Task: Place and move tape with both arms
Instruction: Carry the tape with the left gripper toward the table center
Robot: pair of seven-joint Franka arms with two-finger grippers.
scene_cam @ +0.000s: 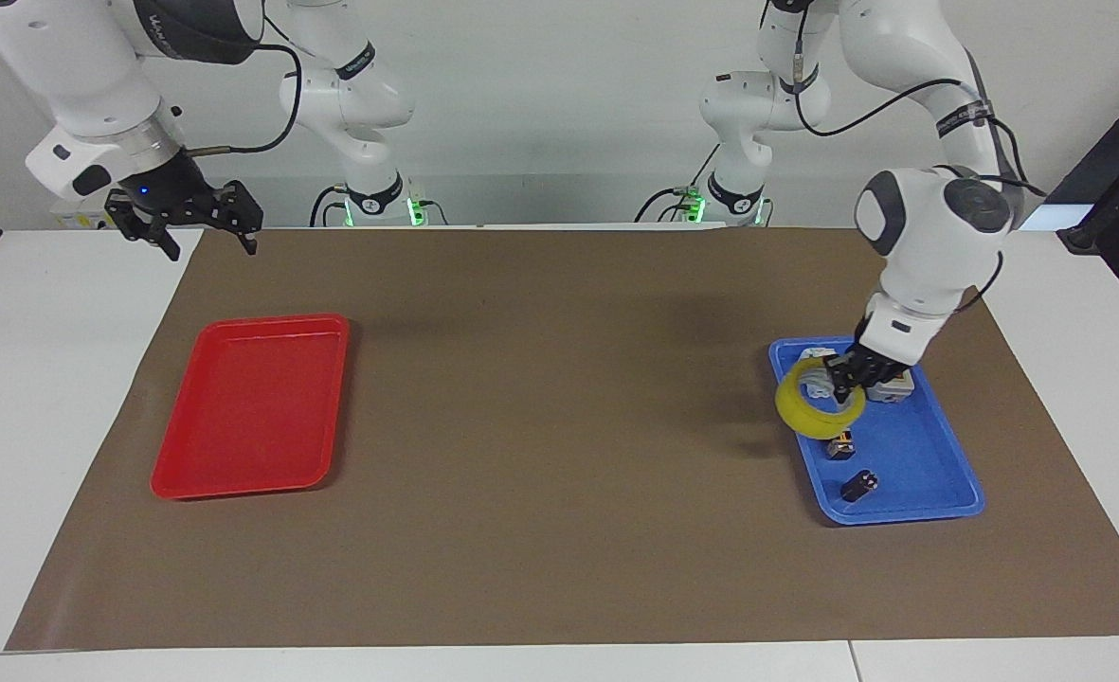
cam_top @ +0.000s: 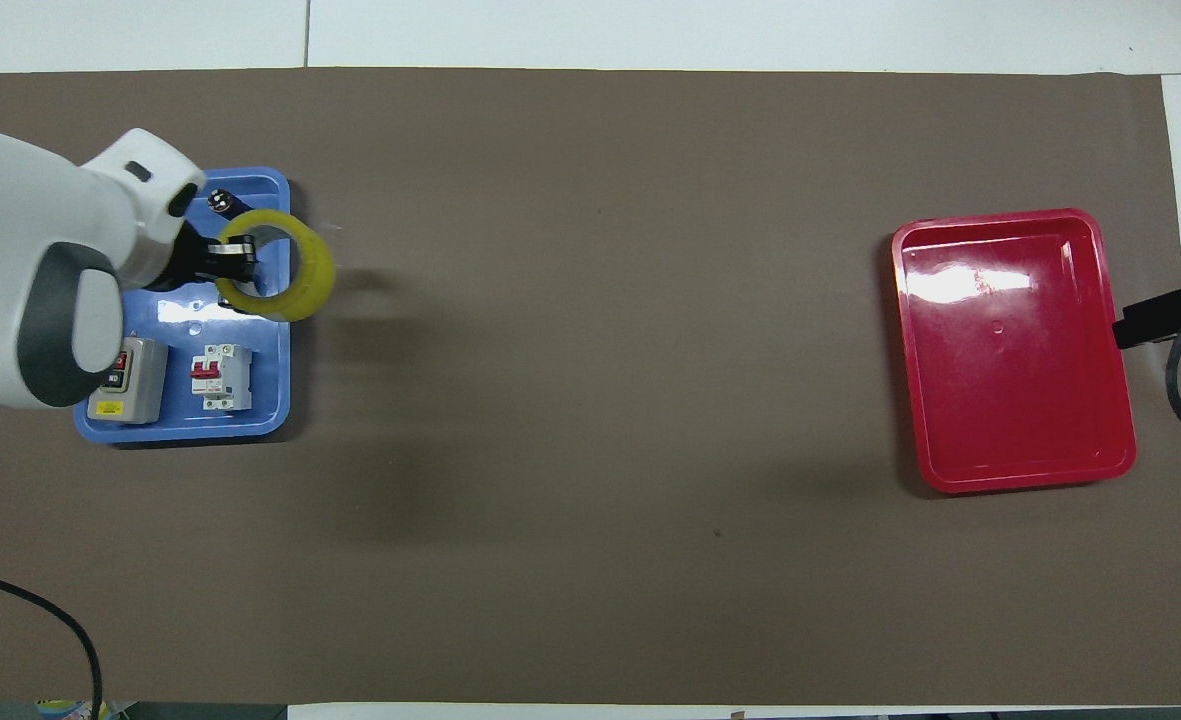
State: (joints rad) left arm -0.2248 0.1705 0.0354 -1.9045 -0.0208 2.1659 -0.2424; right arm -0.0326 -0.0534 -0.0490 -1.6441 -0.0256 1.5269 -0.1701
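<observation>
The right gripper (scene_cam: 201, 225) waited in the air over the corner of the brown mat (scene_cam: 559, 426) at the right arm's end of the table, its fingers spread wide and holding nothing, probably kept clear until a handover. Below it, farther from the robots, the red tray (scene_cam: 175, 478) lay bare, most likely the place meant for the roll. At the left arm's end, the left gripper (scene_cam: 841, 379) was clamped on the tape (scene_cam: 805, 409), one finger inside the ring and one outside, a grip that suits a hollow roll. The tape hung tilted in the air over the edge of the blue tray (scene_cam: 938, 493) that faces the middle of the table, so it looked headed inward. It was a translucent yellow ring, its pale core (cam_top: 275, 240) showing from overhead.
</observation>
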